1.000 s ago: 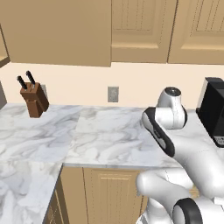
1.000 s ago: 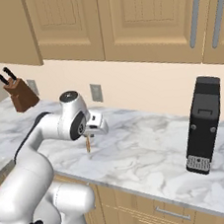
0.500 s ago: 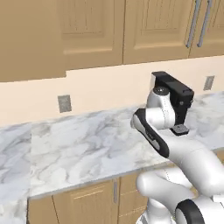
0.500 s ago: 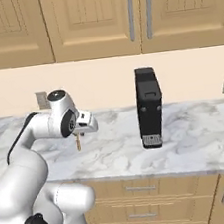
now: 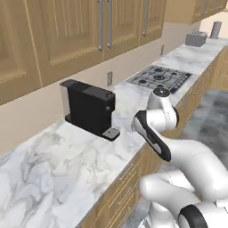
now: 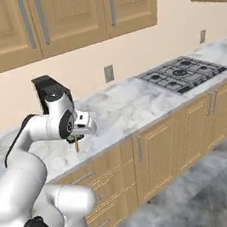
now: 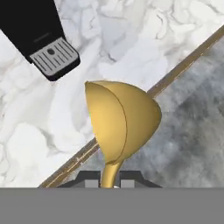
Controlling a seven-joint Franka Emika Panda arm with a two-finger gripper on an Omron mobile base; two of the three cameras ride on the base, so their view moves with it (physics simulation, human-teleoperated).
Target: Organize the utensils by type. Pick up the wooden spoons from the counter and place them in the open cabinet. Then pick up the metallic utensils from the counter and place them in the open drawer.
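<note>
My gripper [image 7: 109, 177] is shut on the thin stem of a small gold-yellow metallic utensil [image 7: 120, 122], whose rounded bowl points away from the hand. It hangs over the front edge of the white marble counter [image 7: 109, 52], with grey floor beyond. From the right base view, the gripper [image 6: 77, 136] sits at the end of the folded arm and the utensil [image 6: 77, 145] hangs down from it above the counter [image 6: 130, 108]. The wooden spoons, the open cabinet and the open drawer are out of view.
A black coffee machine [image 5: 89, 107] [image 6: 47, 88] [image 7: 35, 30] stands at the back of the counter [image 5: 58, 169] close to the hand. Further along lie a cooktop [image 5: 160, 76] [image 6: 181, 73] and a toaster [image 5: 196, 39]. Shut wall cabinets hang above.
The whole scene has slid sideways as the base moved along the counter: the knife block left the pictures, the cooktop came in. The gripper stays shut on the gold utensil.
</note>
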